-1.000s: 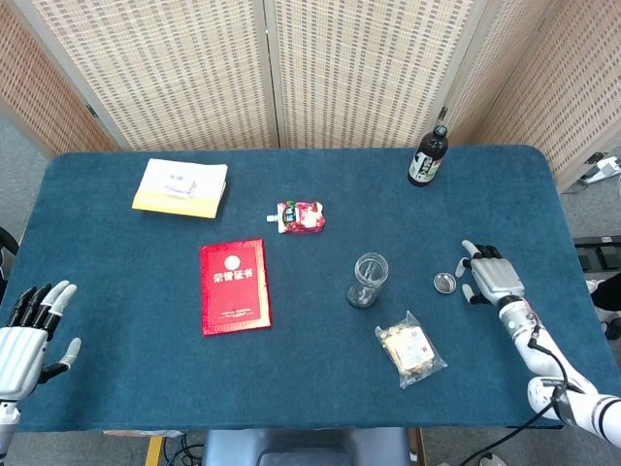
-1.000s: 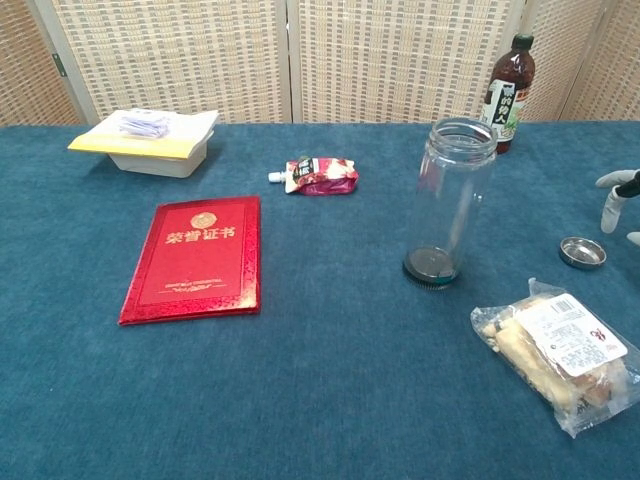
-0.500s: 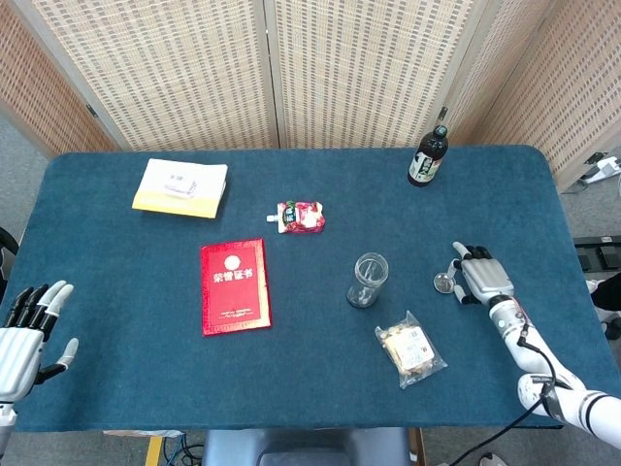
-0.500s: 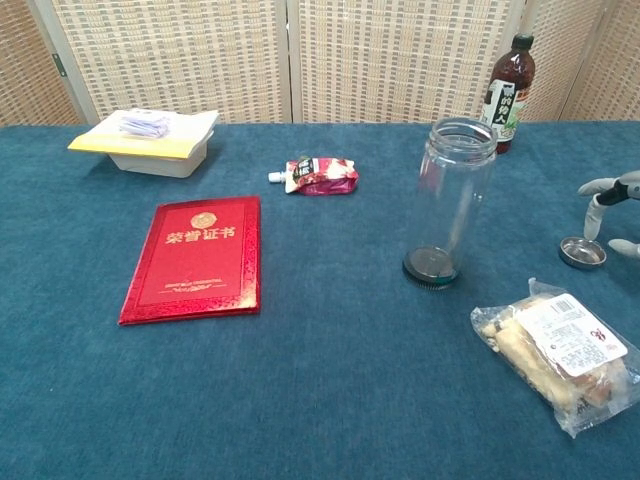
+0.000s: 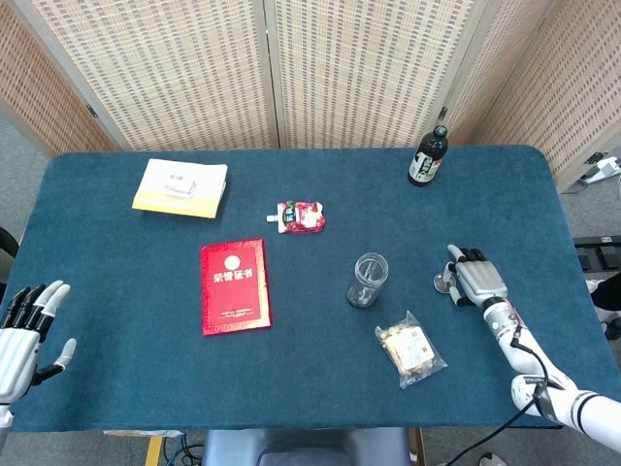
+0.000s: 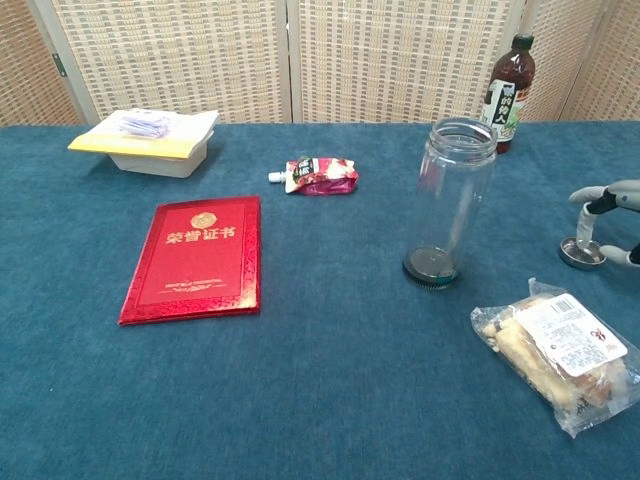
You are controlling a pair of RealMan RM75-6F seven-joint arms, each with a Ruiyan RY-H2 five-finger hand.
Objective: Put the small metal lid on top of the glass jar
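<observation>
Blue felt covered the table [image 5: 126, 291], and on it your right hand [image 5: 475, 279] sat near the right edge with its fingers [image 6: 584, 222] arched down over the small metal lid [image 6: 580, 254]. The fingertips reached the lid's rim on either side, but whether they actually gripped it could not be told from either view; the lid lay flat on the cloth. The glass jar [image 6: 450, 200] stood upright and uncapped, a little toward the middle of the table from the lid and apart from your hand. A clear packet of snacks [image 6: 560, 350] lay nearer the front edge, between jar and lid in line but closer to you. Your left hand [image 5: 24, 330] hovered at the front left corner, fingers spread and holding nothing. A red certificate booklet [image 5: 234, 285] lay flat left of centre, a small red pouch [image 5: 301, 216] beyond it, a yellow-and-white stack of papers [image 5: 180, 187] toward the back left corner, and a dark bottle [image 5: 428, 157] upright at the back edge to the right.
</observation>
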